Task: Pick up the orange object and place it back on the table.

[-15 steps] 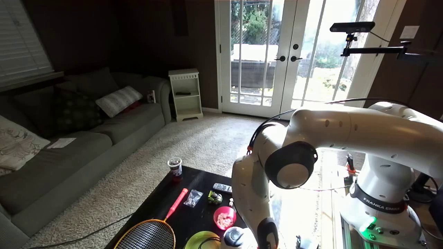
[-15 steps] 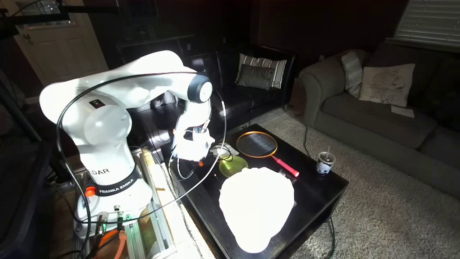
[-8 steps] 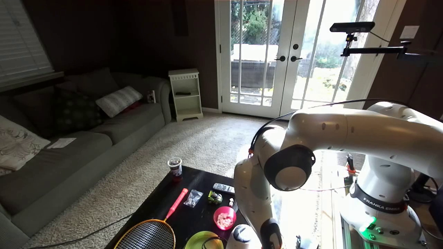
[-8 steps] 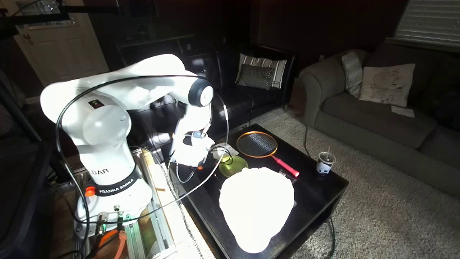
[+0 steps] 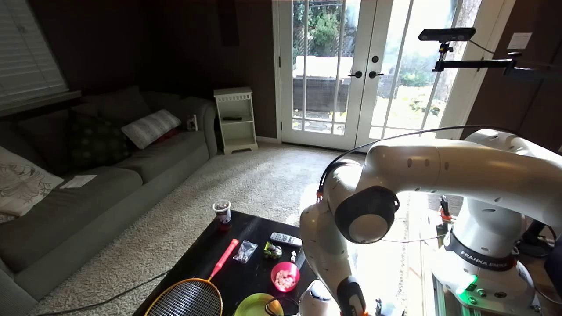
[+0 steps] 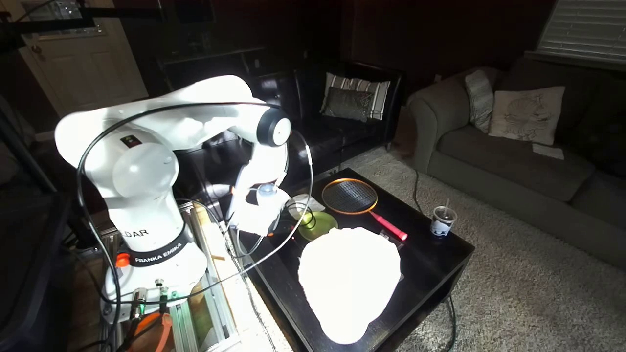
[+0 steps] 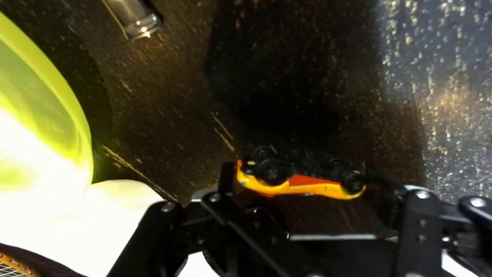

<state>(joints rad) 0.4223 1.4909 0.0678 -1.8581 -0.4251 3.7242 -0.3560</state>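
In the wrist view the orange object is a toy car (image 7: pixel 307 189), yellow-orange with a red side panel and black wheels. My gripper (image 7: pixel 301 179) is shut on it lengthwise, one finger (image 7: pixel 226 175) at its left end and the opposite finger at its right end. The wheels point away from the gripper's base. Behind it lies the dark top of the table (image 5: pixel 246 276), but how high the car hangs I cannot tell. In an exterior view the white gripper body (image 6: pixel 257 217) is over the table's near-arm edge; its fingers are hard to make out there.
On the table are a green bowl (image 5: pixel 246 307), a pink bowl (image 5: pixel 274 276) with small pieces, a remote (image 5: pixel 285 239), a green toy (image 5: pixel 272 250), a clear bag (image 5: pixel 245 251), a racket (image 5: pixel 184 300) and a cup (image 5: pixel 223 214). A glaring white patch (image 6: pixel 349 283) covers part of an exterior view.
The wrist and gripper have shifted away from the green bowl toward the robot's base and slightly upward. More of the remote and bowl now shows. The table's things have stayed put.
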